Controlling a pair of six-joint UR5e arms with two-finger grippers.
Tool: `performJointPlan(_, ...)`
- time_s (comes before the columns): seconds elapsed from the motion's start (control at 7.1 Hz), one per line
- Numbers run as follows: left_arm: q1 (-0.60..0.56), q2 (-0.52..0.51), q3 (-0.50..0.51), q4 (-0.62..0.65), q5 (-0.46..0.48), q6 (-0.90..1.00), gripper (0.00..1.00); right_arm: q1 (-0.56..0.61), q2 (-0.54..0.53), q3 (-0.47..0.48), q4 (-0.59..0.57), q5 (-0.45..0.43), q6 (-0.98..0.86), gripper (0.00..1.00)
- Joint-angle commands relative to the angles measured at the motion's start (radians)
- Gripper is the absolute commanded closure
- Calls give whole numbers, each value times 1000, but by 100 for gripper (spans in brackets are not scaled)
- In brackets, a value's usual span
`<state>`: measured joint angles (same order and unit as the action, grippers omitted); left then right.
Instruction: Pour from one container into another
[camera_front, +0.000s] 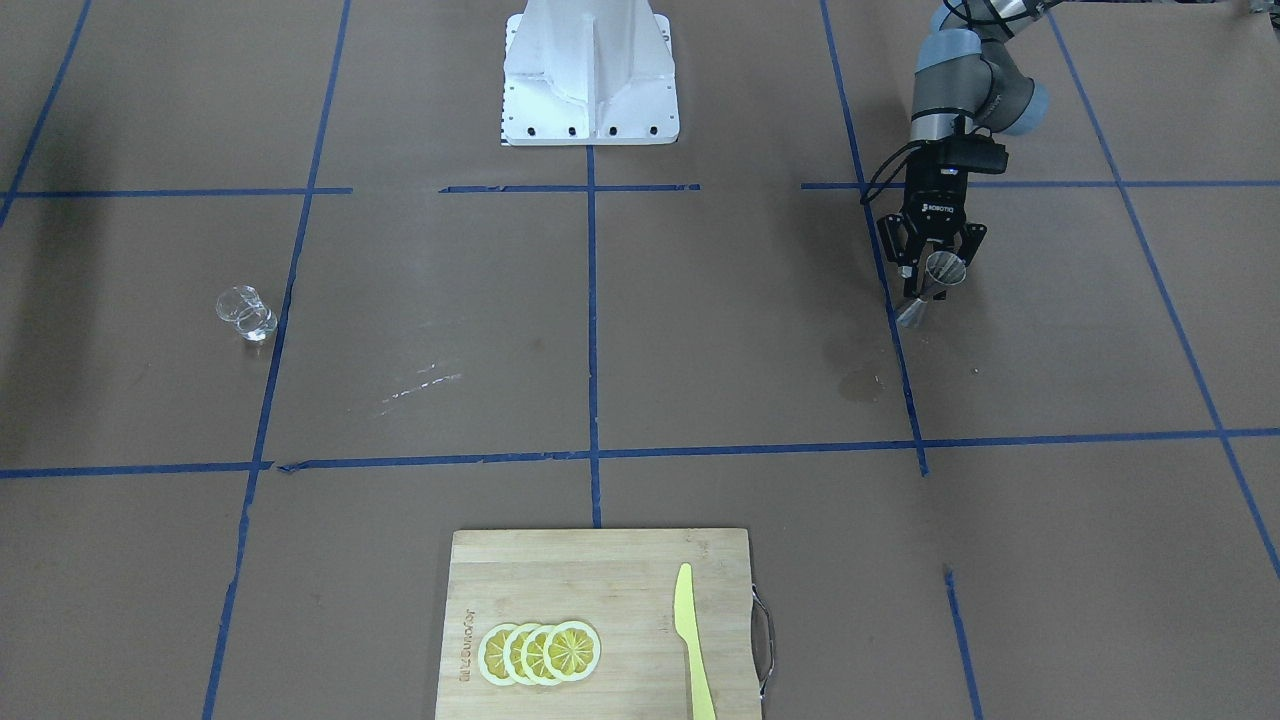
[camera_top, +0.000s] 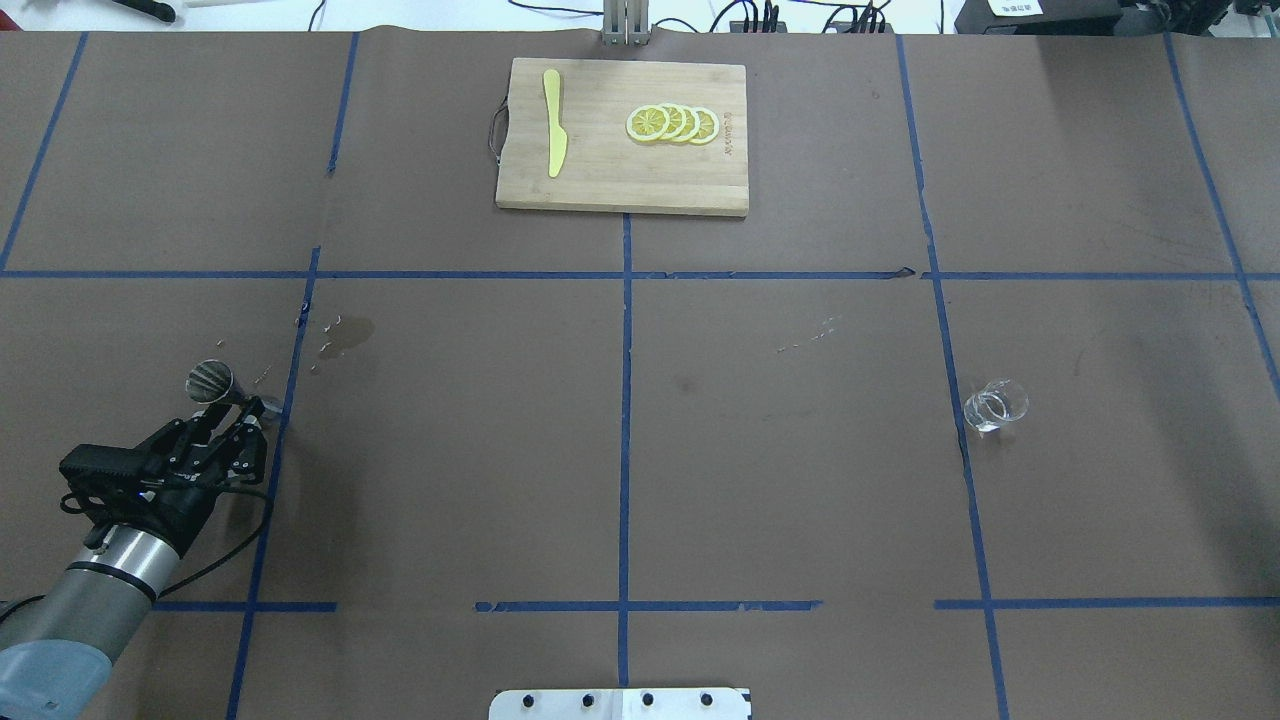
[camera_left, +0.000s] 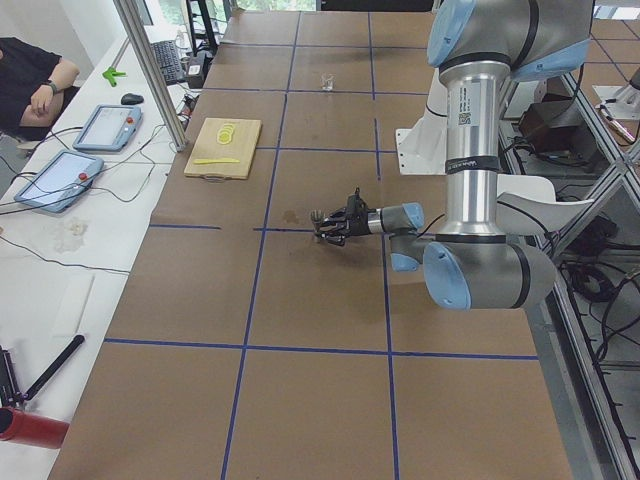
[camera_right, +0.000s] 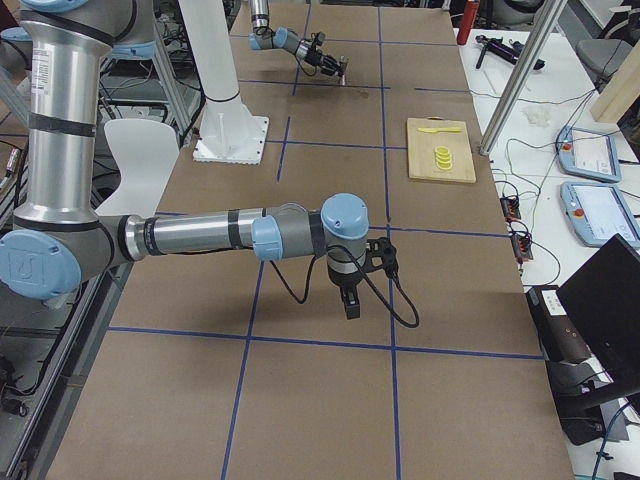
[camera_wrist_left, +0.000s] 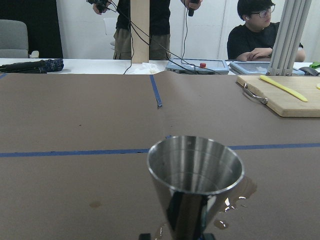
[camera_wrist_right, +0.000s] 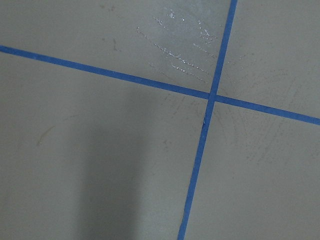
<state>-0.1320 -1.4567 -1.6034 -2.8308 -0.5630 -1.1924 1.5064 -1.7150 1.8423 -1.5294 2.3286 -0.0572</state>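
Note:
The steel jigger stands upright on the brown table, far over on my left side, and looks empty inside in the left wrist view. My left gripper lies low and level with the table. It is partly open, with its fingers spread on either side of the jigger's waist. The clear glass cup stands alone on my right side. My right gripper points down over bare table near the right end, far from the cup. I cannot tell whether it is open or shut.
A wooden cutting board with lemon slices and a yellow knife lies at the table's far edge. Wet spots mark the paper near the jigger. Blue tape lines cross the table. People sit and stand beyond the far edge.

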Motion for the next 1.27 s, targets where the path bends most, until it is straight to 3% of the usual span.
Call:
performJointPlan(0.0, 0, -2, -1, -1, 2, 1, 54, 0, 0, 0, 0, 0, -1, 0)
performJointPlan(0.7, -1, -11, -4, 1, 12, 1, 54, 0, 0, 0, 0, -2, 0, 0)
performJointPlan(1.13, -1, -13, -6, -1, 31, 1, 59, 0, 0, 0, 0, 0, 0, 0)
